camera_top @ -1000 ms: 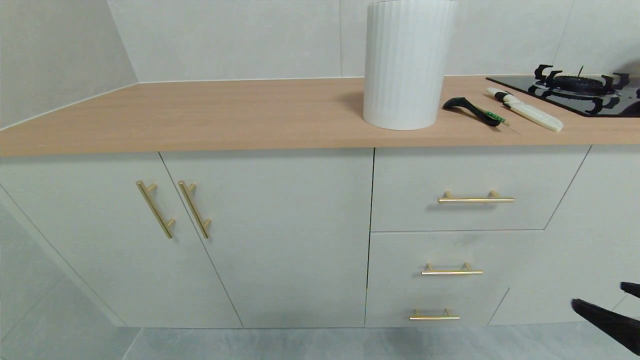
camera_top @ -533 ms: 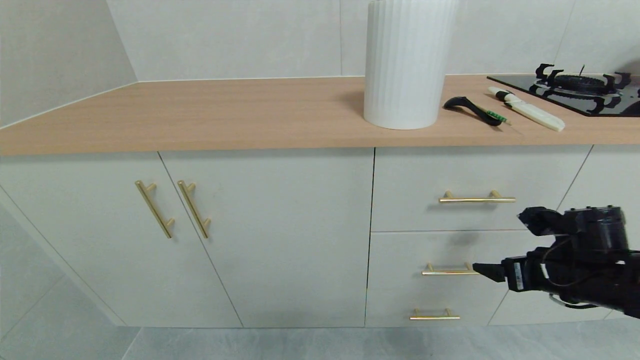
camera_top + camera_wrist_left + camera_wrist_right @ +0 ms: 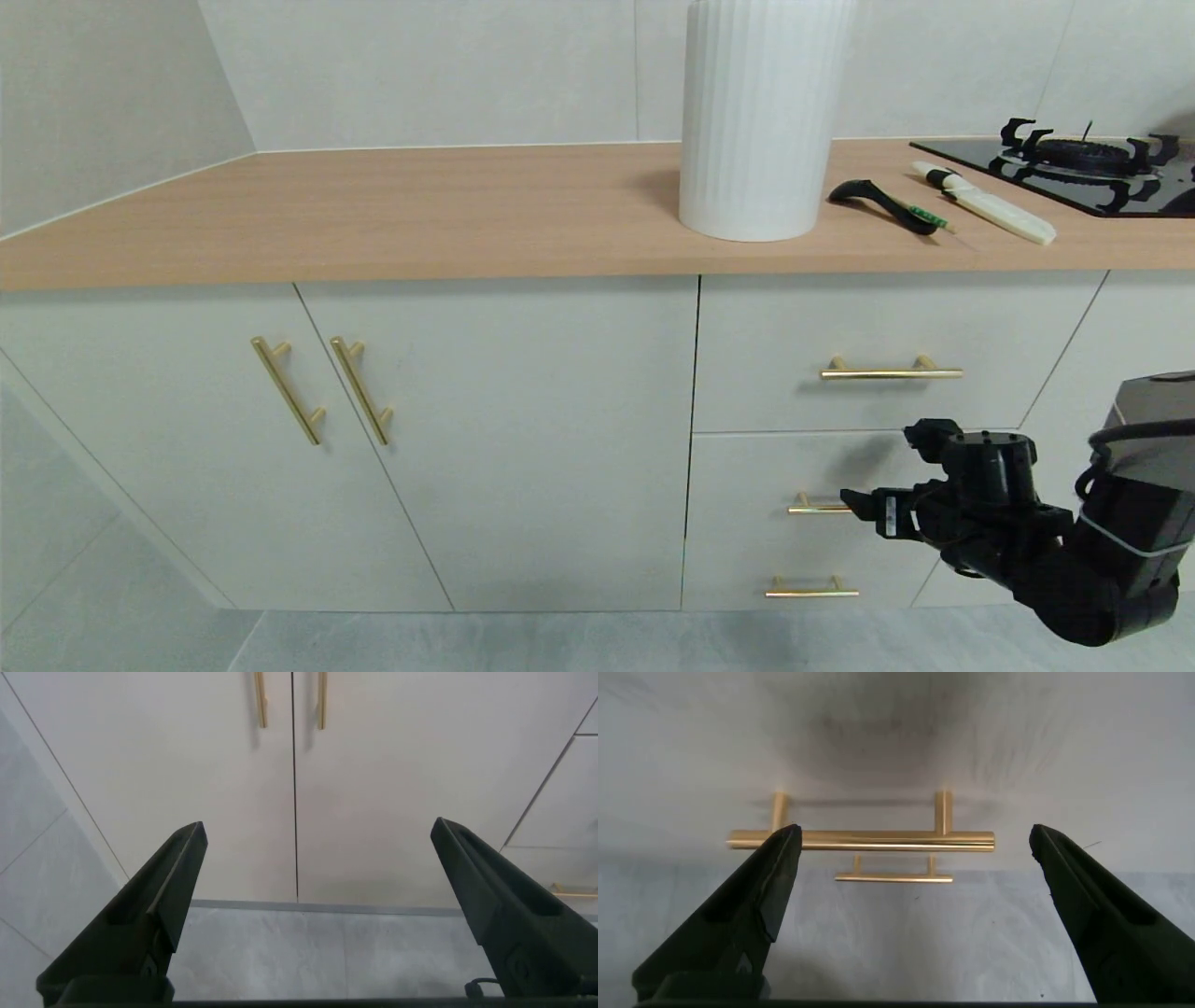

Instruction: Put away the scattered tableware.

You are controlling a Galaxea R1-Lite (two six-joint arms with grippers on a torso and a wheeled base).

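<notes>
Two pieces of tableware lie out on the counter (image 3: 420, 215) at the upper right of the head view: a black peeler (image 3: 887, 207) and, just to its right, a white knife (image 3: 985, 215). Both sit between the tall white container (image 3: 756, 121) and the hob (image 3: 1074, 163), apart from each other and from either arm. Below them, at the right of the frame, three drawers are stacked, each with a gold handle, and all three look shut. The right gripper (image 3: 879, 464) hangs at the lower right in front of the middle drawer (image 3: 747, 523), its jaws spread wide and holding nothing. In the right wrist view the middle handle (image 3: 861, 841) lies crosswise between the two fingers, close but not yet clasped, with the bottom handle (image 3: 894, 877) beyond it. The left gripper (image 3: 318, 849) is also wide open and empty, facing the double doors (image 3: 374, 784) low down near the floor. As a judgement, the task has barely begun: nothing is stowed, no drawer is open, and the step in hand looks like taking the middle handle to pull that drawer out, after which both the peeler and the knife remain to be picked up and put in.
</notes>
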